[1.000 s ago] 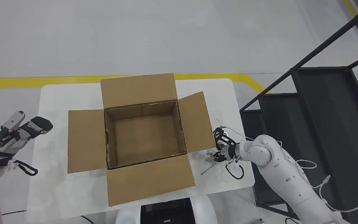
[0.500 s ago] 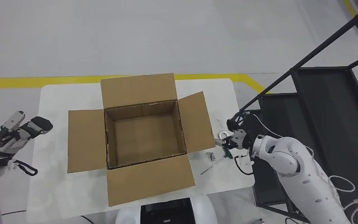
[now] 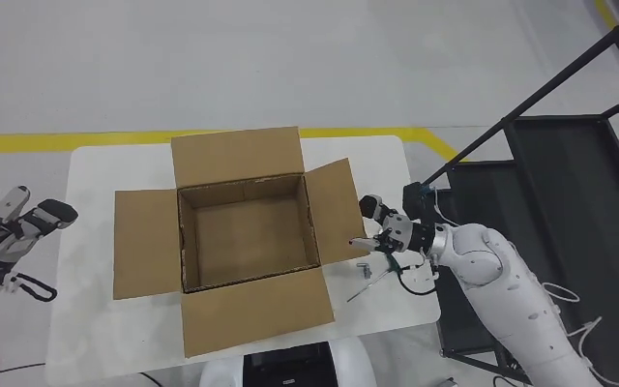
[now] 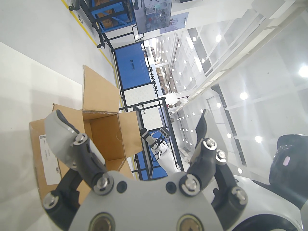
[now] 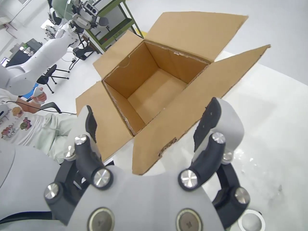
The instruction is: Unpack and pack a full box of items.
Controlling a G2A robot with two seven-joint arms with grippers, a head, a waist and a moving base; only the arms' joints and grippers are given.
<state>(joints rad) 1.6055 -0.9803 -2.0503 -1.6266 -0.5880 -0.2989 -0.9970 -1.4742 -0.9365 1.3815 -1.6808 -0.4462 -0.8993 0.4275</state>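
Cardboard box (image 3: 251,237): centre of frame on white desk (image 3: 106,174), four flaps spread outward, presumably for clear access; interior bare. Right end effector (image 3: 366,224): beside right-hand flap, fingers parted, holding nothing. Left end effector (image 3: 34,205): far left edge, likewise parted, empty.

The white table (image 3: 97,319) stands on a pale grey floor (image 3: 290,58). A yellow line (image 3: 39,142) crosses the floor behind it. A dark metal rack (image 3: 561,184) stands beside.

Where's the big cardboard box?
The cardboard box sits open in the middle of the white table in the top view, right pincer by its right flap.
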